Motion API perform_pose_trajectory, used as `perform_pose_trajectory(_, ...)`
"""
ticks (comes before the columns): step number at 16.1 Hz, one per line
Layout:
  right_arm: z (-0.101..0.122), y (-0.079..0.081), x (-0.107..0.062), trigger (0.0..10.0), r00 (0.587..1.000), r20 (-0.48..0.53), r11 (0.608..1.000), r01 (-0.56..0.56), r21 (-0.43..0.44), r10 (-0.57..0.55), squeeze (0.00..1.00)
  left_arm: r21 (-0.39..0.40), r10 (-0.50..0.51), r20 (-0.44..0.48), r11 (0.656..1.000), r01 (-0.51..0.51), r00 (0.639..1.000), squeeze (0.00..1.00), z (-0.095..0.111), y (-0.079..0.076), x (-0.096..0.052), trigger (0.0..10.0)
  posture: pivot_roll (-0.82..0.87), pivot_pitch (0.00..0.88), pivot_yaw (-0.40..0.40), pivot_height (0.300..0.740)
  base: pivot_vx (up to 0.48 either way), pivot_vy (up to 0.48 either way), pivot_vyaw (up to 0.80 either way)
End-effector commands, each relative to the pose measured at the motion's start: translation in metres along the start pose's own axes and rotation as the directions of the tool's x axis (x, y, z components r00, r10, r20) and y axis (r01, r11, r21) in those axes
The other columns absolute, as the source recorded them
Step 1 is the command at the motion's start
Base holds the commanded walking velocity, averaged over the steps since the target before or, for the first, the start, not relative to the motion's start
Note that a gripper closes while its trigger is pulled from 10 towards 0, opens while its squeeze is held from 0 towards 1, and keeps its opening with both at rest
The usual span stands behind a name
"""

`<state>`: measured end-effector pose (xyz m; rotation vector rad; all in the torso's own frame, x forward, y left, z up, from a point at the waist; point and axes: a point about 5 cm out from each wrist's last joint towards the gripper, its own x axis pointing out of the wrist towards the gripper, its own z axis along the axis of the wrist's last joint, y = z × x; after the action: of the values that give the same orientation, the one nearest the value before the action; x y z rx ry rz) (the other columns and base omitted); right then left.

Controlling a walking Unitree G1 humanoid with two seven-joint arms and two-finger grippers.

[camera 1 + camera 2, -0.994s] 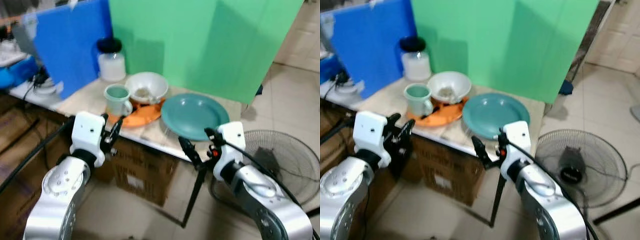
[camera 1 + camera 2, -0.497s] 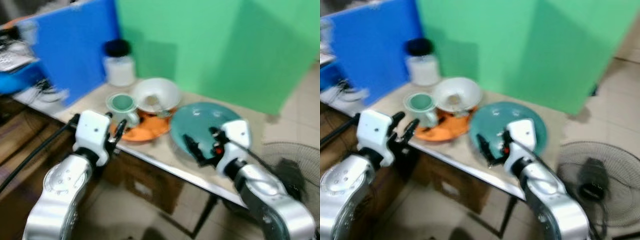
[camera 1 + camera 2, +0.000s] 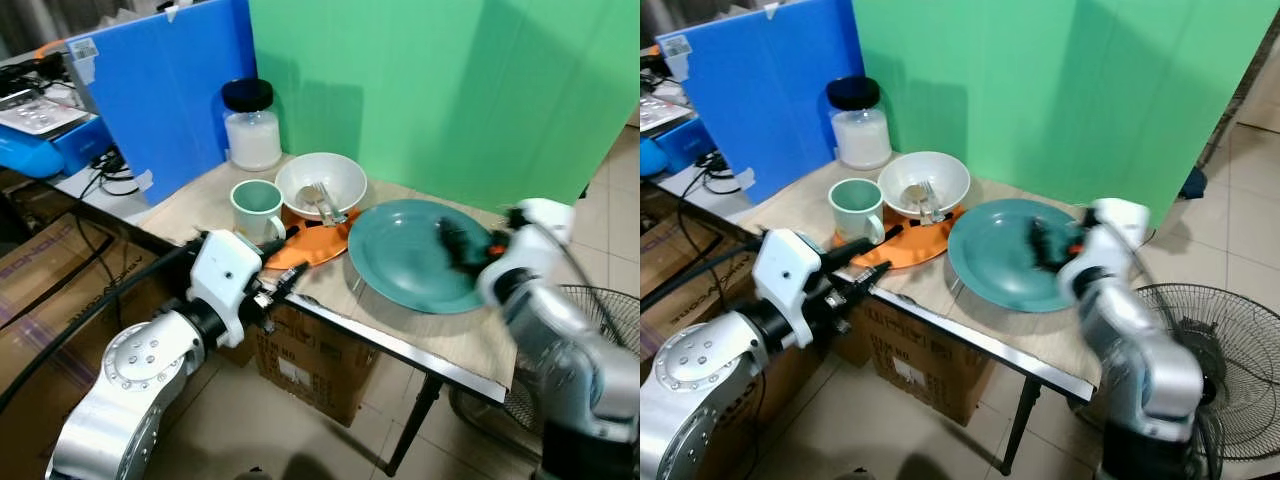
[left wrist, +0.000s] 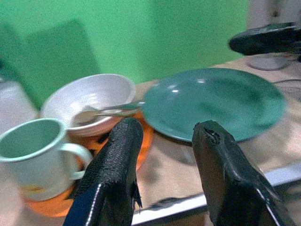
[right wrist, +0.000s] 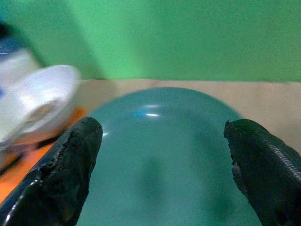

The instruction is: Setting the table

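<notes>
The task is judged to be at an early stage: nothing is held, and the tableware is grouped together at one end of the beige worktop [image 3: 470, 345] and is not laid out as a place setting.

The right pincer [image 3: 1045, 245] is seen over the round teal plate [image 3: 415, 255], its fingers spread wide in the right wrist view, with nothing between them. The left pincer [image 3: 278, 283] is held at the near edge of the worktop, just short of the flat orange plate [image 3: 315, 247]; its fingers [image 4: 117, 160] are parted and empty.

Contents, as far as can be seen:
- The white ceramic bowl [image 3: 320, 183] rests on the orange plate and holds metal cutlery [image 3: 322, 202] (a fork and apparently a spoon).
- The pale green mug [image 3: 256, 208] appears empty.
- The teal plate is bare.
- The glass jar with a black lid [image 3: 250, 126], further back, holds something white.

Separation and placing of plate, bowl, mug and cutlery are judged still to be done.
</notes>
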<state>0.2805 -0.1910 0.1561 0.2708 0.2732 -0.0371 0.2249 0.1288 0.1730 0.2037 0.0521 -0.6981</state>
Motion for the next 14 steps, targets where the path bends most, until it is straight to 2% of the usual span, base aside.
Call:
perform_pose_trajectory(1, 0.000, -0.008, 0.003, 10.0, 0.999, -0.023, 0.999, 0.045, 0.006, -0.045, 1.00, 0.010, -0.044, 0.018, 0.999, 0.044, 0.999, 0.00, 0.004, -0.003, 0.001, 10.0, 0.13, 0.000, 0.028, 0.740, 0.000, 0.000, 0.00)
perform_pose_trajectory(3, -0.007, -0.025, 0.012, 10.0, 0.986, -0.112, 0.991, 0.127, 0.047, -0.121, 1.00, -0.005, -0.164, -0.002, 0.986, 0.164, 0.986, 0.00, 0.001, -0.011, 0.002, 10.0, 0.14, 0.000, 0.024, 0.740, 0.000, 0.000, 0.00)
perform_pose_trajectory(6, -0.016, -0.031, 0.014, 10.0, 0.973, -0.201, 0.985, 0.140, 0.105, -0.117, 1.00, -0.019, -0.237, -0.017, 0.971, 0.236, 0.971, 0.00, -0.002, -0.014, 0.000, 10.0, 0.14, 0.000, 0.024, 0.740, 0.000, 0.000, 0.00)
perform_pose_trajectory(7, -0.019, -0.032, 0.013, 10.0, 0.968, -0.225, 0.984, 0.142, 0.110, -0.114, 0.00, -0.024, -0.257, -0.022, 0.966, 0.256, 0.966, 0.00, -0.003, -0.015, -0.002, 10.0, 0.13, 0.000, 0.027, 0.740, 0.000, 0.000, 0.00)
perform_pose_trajectory(8, -0.020, -0.032, 0.013, 10.0, 0.966, -0.233, 0.984, 0.138, 0.117, -0.108, 0.00, -0.026, -0.260, -0.022, 0.965, 0.259, 0.965, 0.00, -0.003, -0.015, -0.002, 10.0, 0.13, 0.000, 0.027, 0.740, 0.000, 0.000, 0.00)
perform_pose_trajectory(9, -0.022, -0.026, 0.012, 10.0, 0.969, -0.243, 0.976, 0.102, 0.191, -0.053, 0.00, -0.028, -0.262, -0.021, 0.965, 0.261, 0.965, 0.00, -0.003, -0.015, -0.002, 10.0, 0.13, 0.000, 0.027, 0.740, 0.000, 0.000, 0.00)
perform_pose_trajectory(11, -0.020, -0.022, 0.011, 10.0, 0.970, -0.244, 0.958, 0.063, 0.279, 0.007, 0.00, -0.029, -0.265, -0.020, 0.964, 0.265, 0.964, 0.00, -0.003, -0.014, -0.001, 10.0, 0.13, 0.000, 0.029, 0.740, 0.000, 0.000, 0.00)
perform_pose_trajectory(12, -0.021, -0.021, 0.011, 7.7, 0.965, -0.260, 0.946, 0.053, 0.320, 0.034, 0.00, -0.028, -0.266, -0.022, 0.964, 0.265, 0.964, 0.00, -0.003, -0.014, -0.001, 10.0, 0.13, 0.000, 0.029, 0.740, 0.000, 0.000, 0.00)
perform_pose_trajectory(13, -0.024, -0.023, 0.010, 4.2, 0.957, -0.287, 0.929, 0.066, 0.363, 0.044, 0.00, -0.026, -0.266, -0.024, 0.964, 0.265, 0.964, 0.00, -0.003, -0.014, -0.001, 10.0, 0.13, 0.000, 0.029, 0.740, 0.000, 0.000, 0.00)
perform_pose_trajectory(14, -0.026, -0.024, 0.010, 3.2, 0.953, -0.301, 0.921, 0.075, 0.381, 0.046, 0.00, -0.027, -0.266, -0.024, 0.964, 0.265, 0.964, 0.00, -0.003, -0.014, -0.001, 10.0, 0.13, 0.000, 0.027, 0.740, 0.000, 0.000, 0.00)
